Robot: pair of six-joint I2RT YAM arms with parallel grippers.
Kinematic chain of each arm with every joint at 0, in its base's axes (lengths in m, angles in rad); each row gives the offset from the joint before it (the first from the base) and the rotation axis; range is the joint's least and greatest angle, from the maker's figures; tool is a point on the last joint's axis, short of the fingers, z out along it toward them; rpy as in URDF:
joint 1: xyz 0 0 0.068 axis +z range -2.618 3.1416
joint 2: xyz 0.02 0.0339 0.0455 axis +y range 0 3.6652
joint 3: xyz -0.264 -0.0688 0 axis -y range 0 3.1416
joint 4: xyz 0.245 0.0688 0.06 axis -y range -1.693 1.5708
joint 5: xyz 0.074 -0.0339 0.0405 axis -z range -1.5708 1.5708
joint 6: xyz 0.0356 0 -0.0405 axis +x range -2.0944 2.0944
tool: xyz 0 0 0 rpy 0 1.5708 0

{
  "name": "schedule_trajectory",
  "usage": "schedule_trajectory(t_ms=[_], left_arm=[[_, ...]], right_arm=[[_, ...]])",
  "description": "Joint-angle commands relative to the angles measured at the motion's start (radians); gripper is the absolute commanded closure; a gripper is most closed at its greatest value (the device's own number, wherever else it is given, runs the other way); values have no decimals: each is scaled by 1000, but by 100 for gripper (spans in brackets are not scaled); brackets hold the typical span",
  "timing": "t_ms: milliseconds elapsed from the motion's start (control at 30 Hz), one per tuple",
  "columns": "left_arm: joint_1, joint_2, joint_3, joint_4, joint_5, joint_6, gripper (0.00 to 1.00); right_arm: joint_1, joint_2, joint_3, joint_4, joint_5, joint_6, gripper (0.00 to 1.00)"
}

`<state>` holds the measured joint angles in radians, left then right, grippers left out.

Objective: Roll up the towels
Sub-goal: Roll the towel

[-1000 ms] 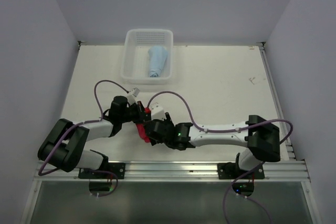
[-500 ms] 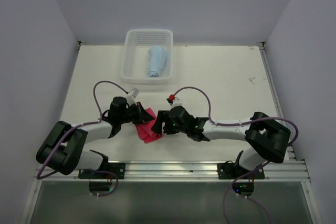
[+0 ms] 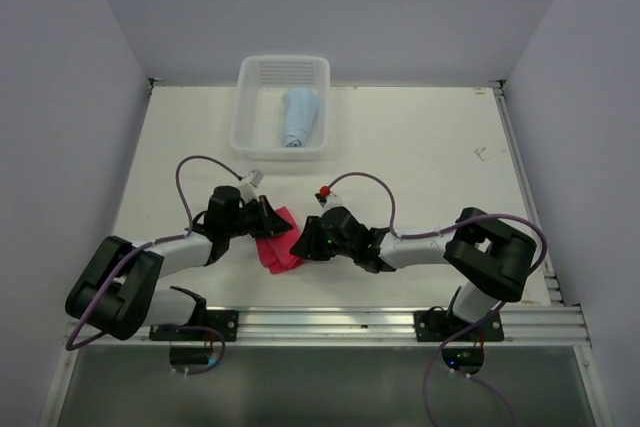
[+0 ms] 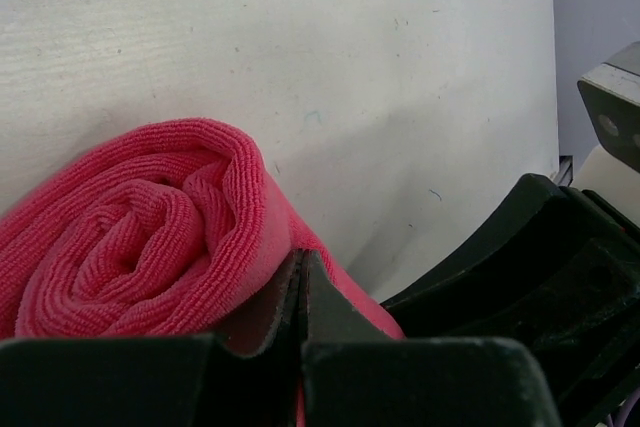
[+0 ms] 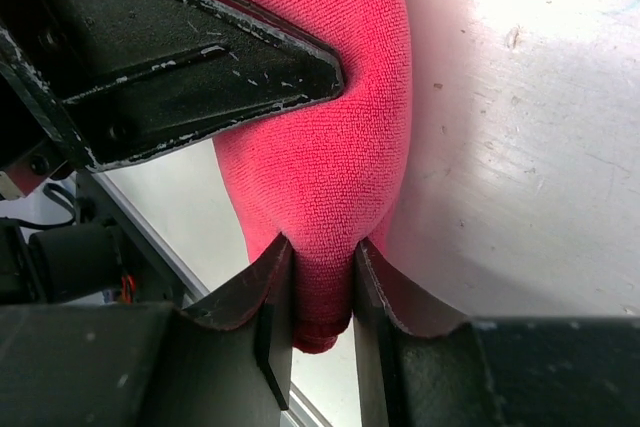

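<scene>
The pink-red towel (image 3: 279,247) lies rolled on the table between my two arms. In the left wrist view its spiral end (image 4: 140,232) shows, and my left gripper (image 4: 300,267) is shut with a thin layer of pink cloth pinched between the jaws. My right gripper (image 5: 322,247) is shut on the narrow end of the same pink towel (image 5: 340,97), with both pads pressed into the cloth. In the top view the left gripper (image 3: 268,219) sits at the roll's upper left and the right gripper (image 3: 303,244) at its right. The light blue towel (image 3: 299,115) lies rolled in the basket.
The white mesh basket (image 3: 246,97) stands at the back of the table, left of centre. A metal rail (image 3: 330,322) runs along the near edge at the arm bases. Purple cables loop over both arms. Walls close in the left and right sides.
My right arm came down at the right side of the pink towel, and its jaws closed from wide open onto the roll's end. The left gripper stayed shut in place.
</scene>
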<state>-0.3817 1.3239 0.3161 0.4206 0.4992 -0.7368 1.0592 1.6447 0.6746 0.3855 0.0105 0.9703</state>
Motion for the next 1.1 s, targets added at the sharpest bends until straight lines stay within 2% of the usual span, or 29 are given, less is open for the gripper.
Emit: schedule_trajectory(t_ms=[0,67,100,233,333,367,500,567,700,1067], left_arm=[[15,-15,15,-108,-33,37,100],[24,-41,46,-137,-34,39,100],[33,-54,55,-146,-34,34,100],[56,-165,121,-209,-57,37,100],[58,-209,187,-252,-86,57,100],[58,-210,213,-258,-82,59,100],[58,-203,244,-264,-44,51,100],[58,-203,238,-258,-22,47,100],[55,-200,207,-220,7,34,100],[-12,-121,46,-125,-14,-29,100]], right_arm=[[7,-22,46,-31,37,-67,85],[37,-45,66,-112,118,-128,92],[48,-51,88,-141,149,-148,100],[108,-65,151,-307,331,-228,100],[154,-53,204,-390,422,-260,100],[180,-30,224,-431,493,-272,100],[246,55,385,-693,712,-225,100],[278,98,446,-749,785,-210,100],[308,194,568,-896,835,-199,100],[318,317,675,-926,790,-199,100]])
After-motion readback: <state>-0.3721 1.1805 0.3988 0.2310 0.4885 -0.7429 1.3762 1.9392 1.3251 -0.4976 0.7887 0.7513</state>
